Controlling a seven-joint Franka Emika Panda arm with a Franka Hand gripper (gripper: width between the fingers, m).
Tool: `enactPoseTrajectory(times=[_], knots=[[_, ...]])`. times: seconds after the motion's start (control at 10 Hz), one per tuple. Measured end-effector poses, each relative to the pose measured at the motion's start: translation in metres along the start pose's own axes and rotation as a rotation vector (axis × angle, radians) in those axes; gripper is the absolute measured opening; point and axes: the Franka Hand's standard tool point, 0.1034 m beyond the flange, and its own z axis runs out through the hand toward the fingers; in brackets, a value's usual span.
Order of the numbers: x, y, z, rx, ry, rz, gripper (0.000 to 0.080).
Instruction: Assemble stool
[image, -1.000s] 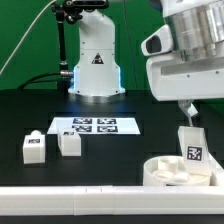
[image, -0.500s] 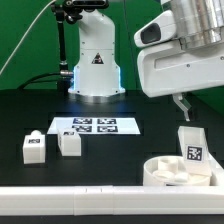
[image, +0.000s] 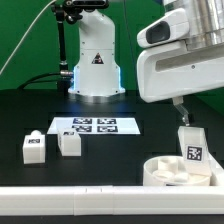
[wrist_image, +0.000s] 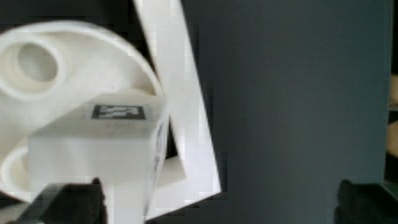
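The round white seat (image: 163, 172) lies at the front of the table on the exterior view's right. One tagged white leg (image: 191, 147) stands upright on it. Two more tagged legs (image: 33, 148) (image: 69, 143) lie on the table at the exterior view's left. My gripper (image: 183, 112) hangs just above the upright leg, apart from it. In the wrist view the seat (wrist_image: 50, 85) and the leg (wrist_image: 146, 150) with its tag fill one side. My gripper (wrist_image: 222, 205) is open and empty, with its dark fingertips (wrist_image: 68, 202) wide apart.
The marker board (image: 93, 126) lies flat in the middle of the table. The robot base (image: 95, 62) stands behind it. A long white border rail (image: 70, 205) runs along the table's front edge, close to the seat.
The arm has shifted slightly up above the upright leg. The seat and legs have not moved.
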Motion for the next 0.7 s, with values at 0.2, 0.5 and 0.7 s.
enactPoseTrajectory(times=[0.2, 0.5, 0.7], knots=[[-0.0012, -0.0028, 0.0009, -0.044, -0.002, -0.234, 0.0649], [0.0002, 0.0023, 0.0008, -0.046, -0.006, -0.418, 0.0649], [0.0003, 0.0037, 0.0012, -0.047, -0.009, -0.525, 0.0649]])
